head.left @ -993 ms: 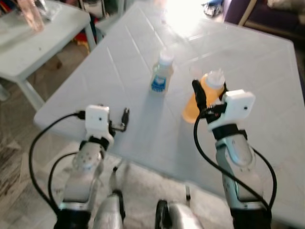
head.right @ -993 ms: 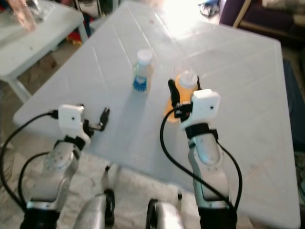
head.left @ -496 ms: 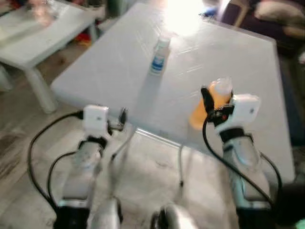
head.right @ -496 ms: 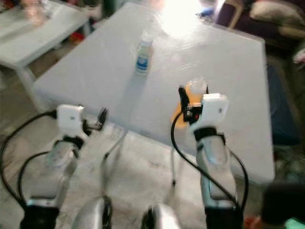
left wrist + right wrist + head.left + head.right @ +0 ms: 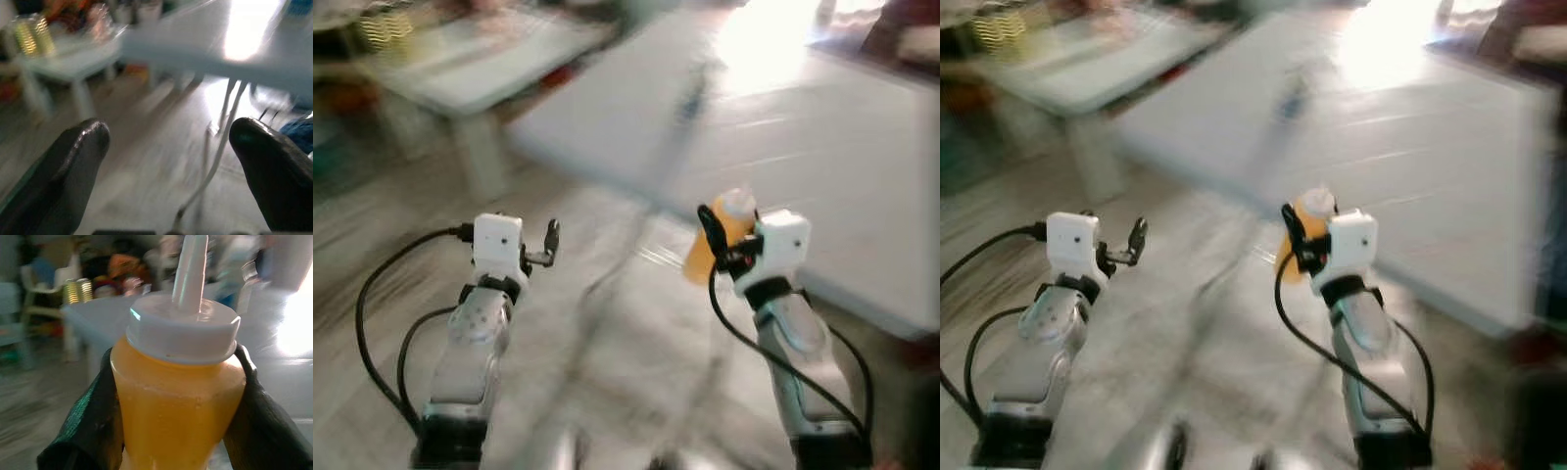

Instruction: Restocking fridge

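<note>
My right gripper (image 5: 722, 239) is shut on an orange squeeze bottle (image 5: 724, 227) with a white cap and nozzle, held upright off the near edge of the white table (image 5: 832, 147). In the right wrist view the bottle (image 5: 178, 396) sits between both black fingers (image 5: 93, 421). My left gripper (image 5: 549, 245) is open and holds nothing, out over the floor; its fingers (image 5: 73, 166) stand wide apart. A small bottle with a blue label (image 5: 1291, 98) stands blurred on the table, far from both grippers.
A smaller white table (image 5: 480, 69) stands at the left with a yellow object (image 5: 386, 29) on it. Thin table legs (image 5: 222, 142) rise from the pale floor (image 5: 587, 372) below my arms. The whole picture is motion-blurred.
The camera has swung, so the table has slid up and to the right and the floor now lies under both arms. The orange bottle stays in my right gripper.
</note>
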`<state>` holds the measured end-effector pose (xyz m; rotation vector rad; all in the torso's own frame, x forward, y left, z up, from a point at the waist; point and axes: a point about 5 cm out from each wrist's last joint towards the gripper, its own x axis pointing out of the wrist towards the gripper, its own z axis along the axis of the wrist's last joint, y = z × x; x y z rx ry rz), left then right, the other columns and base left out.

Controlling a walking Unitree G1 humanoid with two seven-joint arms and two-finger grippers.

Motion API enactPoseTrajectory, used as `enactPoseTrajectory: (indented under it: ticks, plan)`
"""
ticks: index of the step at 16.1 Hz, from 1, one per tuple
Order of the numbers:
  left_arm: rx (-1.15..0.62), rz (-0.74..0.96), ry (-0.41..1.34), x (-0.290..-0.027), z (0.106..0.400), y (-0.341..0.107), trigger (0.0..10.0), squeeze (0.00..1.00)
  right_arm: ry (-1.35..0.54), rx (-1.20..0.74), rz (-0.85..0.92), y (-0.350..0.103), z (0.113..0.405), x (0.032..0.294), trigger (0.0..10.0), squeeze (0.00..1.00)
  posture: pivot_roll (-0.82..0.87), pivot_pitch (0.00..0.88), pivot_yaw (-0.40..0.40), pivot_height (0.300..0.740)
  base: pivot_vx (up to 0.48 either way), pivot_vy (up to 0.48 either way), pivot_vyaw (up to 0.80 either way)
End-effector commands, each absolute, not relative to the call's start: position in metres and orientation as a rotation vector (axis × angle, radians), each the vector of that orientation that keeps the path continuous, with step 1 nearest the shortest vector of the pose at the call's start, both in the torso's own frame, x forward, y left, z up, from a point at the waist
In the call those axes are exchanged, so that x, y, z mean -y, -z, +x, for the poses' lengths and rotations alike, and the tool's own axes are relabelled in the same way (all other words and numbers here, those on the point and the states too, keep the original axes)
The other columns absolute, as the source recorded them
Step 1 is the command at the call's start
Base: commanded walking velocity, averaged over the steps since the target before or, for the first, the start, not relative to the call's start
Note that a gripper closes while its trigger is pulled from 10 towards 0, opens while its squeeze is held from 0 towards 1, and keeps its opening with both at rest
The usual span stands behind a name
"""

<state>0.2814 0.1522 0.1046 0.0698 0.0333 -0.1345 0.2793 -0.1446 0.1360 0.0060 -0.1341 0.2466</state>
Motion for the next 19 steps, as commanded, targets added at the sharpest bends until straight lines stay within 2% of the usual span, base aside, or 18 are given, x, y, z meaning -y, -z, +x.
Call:
enactPoseTrajectory:
  ticks: [1,6,11,12,14,16,19]
  plan:
    - [-0.063,0.084,0.167,-0.144,0.278,-0.095,10.0,0.00,-0.243,0.146,0.007,-0.138,0.278,0.147,10.0,0.00,0.09,0.124,-0.059,0.740,0.000,0.000,0.80]
    - [-0.121,0.078,0.155,-0.162,0.260,-0.074,10.0,0.00,-0.239,0.096,-0.013,-0.122,0.267,0.159,10.0,0.00,0.07,0.090,-0.081,0.740,0.000,0.000,0.80]
    - [-0.013,0.098,-0.044,-0.185,0.265,-0.091,10.0,0.00,-0.173,0.123,-0.036,-0.129,0.269,0.173,10.0,0.00,0.08,0.083,-0.098,0.740,0.000,0.000,0.80]
    - [0.003,0.100,-0.096,-0.193,0.263,-0.093,10.0,0.00,-0.146,0.121,-0.044,-0.128,0.265,0.181,10.0,0.00,0.08,0.075,-0.099,0.740,0.000,0.000,0.80]
    - [-0.055,0.122,-0.091,-0.204,0.245,-0.075,10.0,0.00,-0.087,0.090,-0.057,-0.119,0.255,0.193,10.0,0.00,0.08,0.041,-0.086,0.740,0.000,0.000,0.80]
    - [-0.089,0.141,-0.090,-0.208,0.235,-0.067,10.0,0.00,-0.107,0.073,-0.055,-0.113,0.248,0.188,10.0,0.00,0.08,0.029,-0.089,0.740,0.000,0.000,0.80]
    - [-0.069,0.140,-0.089,-0.201,0.248,-0.077,10.0,0.00,-0.138,0.080,-0.047,-0.113,0.259,0.177,10.0,0.00,0.14,0.045,-0.113,0.740,0.000,0.000,0.80]
